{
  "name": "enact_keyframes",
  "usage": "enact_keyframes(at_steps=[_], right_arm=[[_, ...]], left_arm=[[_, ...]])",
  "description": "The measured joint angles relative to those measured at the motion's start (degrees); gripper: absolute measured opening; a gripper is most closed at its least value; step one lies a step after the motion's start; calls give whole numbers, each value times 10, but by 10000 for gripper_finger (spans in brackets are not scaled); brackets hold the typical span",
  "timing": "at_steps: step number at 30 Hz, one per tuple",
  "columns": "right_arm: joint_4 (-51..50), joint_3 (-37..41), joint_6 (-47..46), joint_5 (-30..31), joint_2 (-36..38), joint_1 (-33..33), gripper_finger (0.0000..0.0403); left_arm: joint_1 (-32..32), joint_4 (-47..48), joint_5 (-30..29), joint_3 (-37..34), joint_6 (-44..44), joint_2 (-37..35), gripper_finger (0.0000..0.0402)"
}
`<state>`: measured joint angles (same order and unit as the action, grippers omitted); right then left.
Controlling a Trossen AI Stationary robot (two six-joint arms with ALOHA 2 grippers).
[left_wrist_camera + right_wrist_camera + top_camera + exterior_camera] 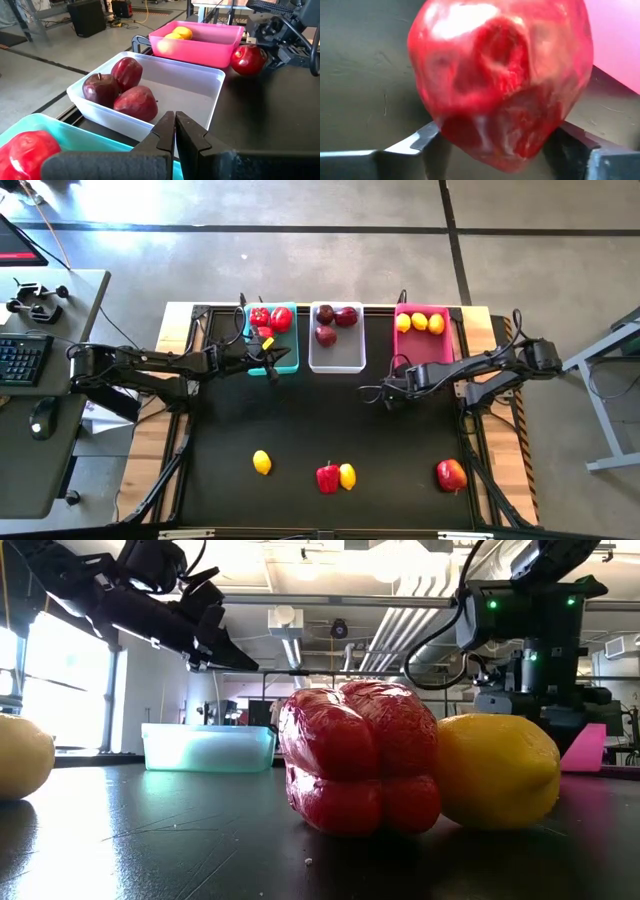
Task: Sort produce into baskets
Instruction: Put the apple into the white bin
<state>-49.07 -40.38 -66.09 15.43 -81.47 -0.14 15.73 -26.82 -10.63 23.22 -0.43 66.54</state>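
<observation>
My right gripper (388,393) has its two fingers on either side of a glossy red apple (500,80) and is grasping it, just off the near left corner of the pink basket (424,350), over the dark table (300,420). My left gripper (175,130) is clenched tight with nothing in it, hanging at the near edge of the teal basket (283,363).

The three baskets stand in a row along the far side of the table. The teal one, on the left, has red peppers (272,320) in it. The white basket (336,366), in the middle, has three dark maroon apples (334,322). The pink one, on the right, has three lemons (419,322).

Four pieces lie loose on the near side of the table. A single lemon (262,463) is to the left. A red pepper (327,477) lies in the middle, touching a second lemon (347,475) on its right. A red and yellow apple (451,475) sits well off to the right.
</observation>
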Motion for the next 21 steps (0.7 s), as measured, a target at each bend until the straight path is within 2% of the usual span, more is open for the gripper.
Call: enact_keyframes(at_steps=[6,15,18,21], right_arm=[[3,0,11,-19,0,3,210],[8,-27,85,-110,9,32,208],[61,-68,122,-121,13,36,208],[150,-106,163,-84,10,18,207]], left_arm=[[0,0,0,0,-4,0,0],[0,0,0,0,-4,0,0],[0,0,0,0,-4,0,0],[0,0,0,0,-4,0,0]])
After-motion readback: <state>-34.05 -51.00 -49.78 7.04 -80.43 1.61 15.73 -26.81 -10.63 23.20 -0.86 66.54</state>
